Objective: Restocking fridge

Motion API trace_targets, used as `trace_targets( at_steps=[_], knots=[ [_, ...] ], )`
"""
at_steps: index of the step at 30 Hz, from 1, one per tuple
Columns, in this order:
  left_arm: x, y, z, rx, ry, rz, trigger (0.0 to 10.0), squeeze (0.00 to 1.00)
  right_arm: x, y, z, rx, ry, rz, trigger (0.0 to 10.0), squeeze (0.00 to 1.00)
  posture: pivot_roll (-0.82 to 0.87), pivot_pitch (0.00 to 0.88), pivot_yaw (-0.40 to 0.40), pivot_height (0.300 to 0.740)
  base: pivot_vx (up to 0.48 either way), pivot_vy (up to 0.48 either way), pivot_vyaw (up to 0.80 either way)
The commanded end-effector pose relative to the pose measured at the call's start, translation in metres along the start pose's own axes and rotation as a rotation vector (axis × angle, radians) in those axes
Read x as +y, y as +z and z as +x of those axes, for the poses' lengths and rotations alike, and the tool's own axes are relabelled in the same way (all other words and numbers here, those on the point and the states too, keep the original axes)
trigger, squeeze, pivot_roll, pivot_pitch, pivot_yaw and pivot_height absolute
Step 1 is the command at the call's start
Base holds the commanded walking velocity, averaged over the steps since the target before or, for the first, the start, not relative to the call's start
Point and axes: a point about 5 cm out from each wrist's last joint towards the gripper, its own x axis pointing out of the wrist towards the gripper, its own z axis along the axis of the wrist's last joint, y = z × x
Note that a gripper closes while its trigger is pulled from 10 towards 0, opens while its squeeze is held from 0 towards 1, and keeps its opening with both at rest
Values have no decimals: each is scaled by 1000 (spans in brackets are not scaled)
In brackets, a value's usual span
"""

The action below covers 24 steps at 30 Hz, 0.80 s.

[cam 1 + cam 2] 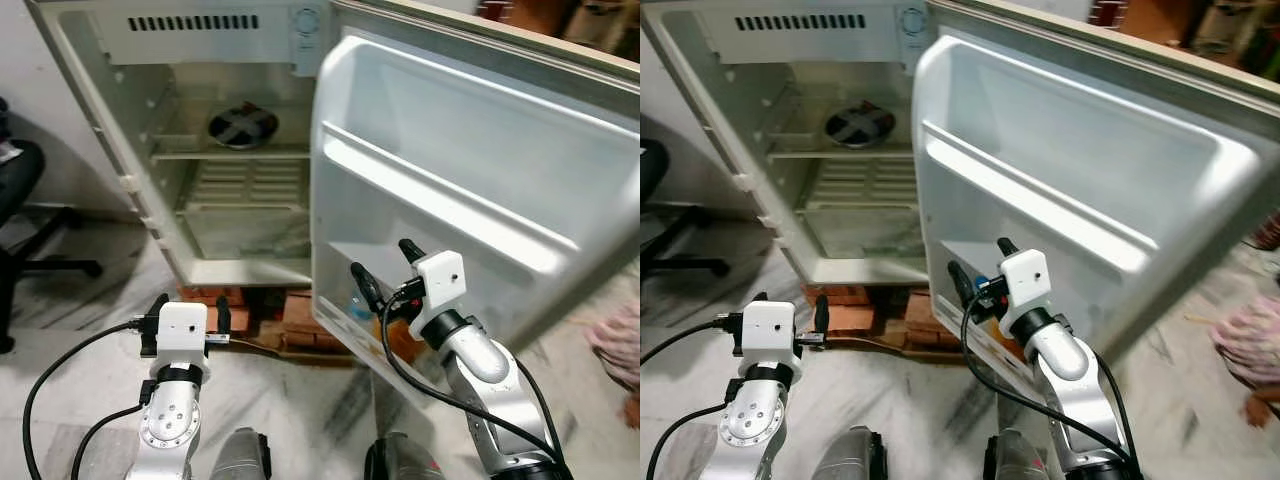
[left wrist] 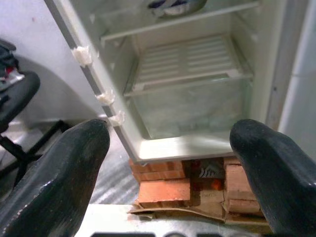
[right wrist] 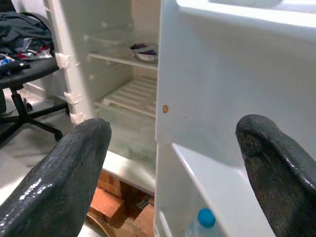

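Standing open on bricks [image 1: 300, 312], the white fridge [image 1: 200, 180] holds one bowl [image 1: 242, 126]; its door [image 1: 470, 180] bin carries a blue-capped bottle [image 3: 203, 220]. Right gripper [image 1: 385, 268] hovers there, fingers spread; left gripper [image 1: 190, 312] likewise spread, low before the cabinet.

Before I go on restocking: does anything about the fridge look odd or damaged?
Yes. The fridge stands on stacked bricks over cardboard, not on the floor, and bits of torn tape cling to its left front edge. No spills are visible.

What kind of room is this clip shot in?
Probably a room in a lived-in home rather than a fitted kitchen: a small fridge stands open on bricks over a marble-patterned floor, with an office chair draped in clothes beside it.
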Motion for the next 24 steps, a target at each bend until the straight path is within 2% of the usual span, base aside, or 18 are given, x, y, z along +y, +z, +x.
trace_targets(
  at_steps=[1,4,9,17,19,20,24],
  knots=[
    [1,-2,-2,9,2,6,10000,0,-1,2,2,-11,8,-24,10000,0,5,121,31,708,0,0,0],
    [1,-2,-2,7,1,4,10000,0,-3,4,2,-28,0,-15,10000,0,5,122,32,708,0,0,0],
    [1,-2,-2,1,-3,4,10000,0,-5,6,5,-38,-26,-17,10000,0,4,125,35,740,0,0,0],
    [2,-1,-1,-2,-18,15,10000,0,-7,7,8,-47,-40,-17,10000,0,5,126,34,740,0,0,0],
    [2,0,0,-7,-22,19,10000,0,-4,5,9,-37,-14,24,10000,0,5,127,35,740,0,0,0],
    [2,-1,0,-7,-25,15,10000,0,-1,5,9,-45,15,50,10000,0,5,127,35,740,0,-244,0],
    [2,-1,0,-2,-26,17,10000,0,4,0,7,-27,56,8,10000,0,4,127,36,740,0,-480,0]
  ],
)
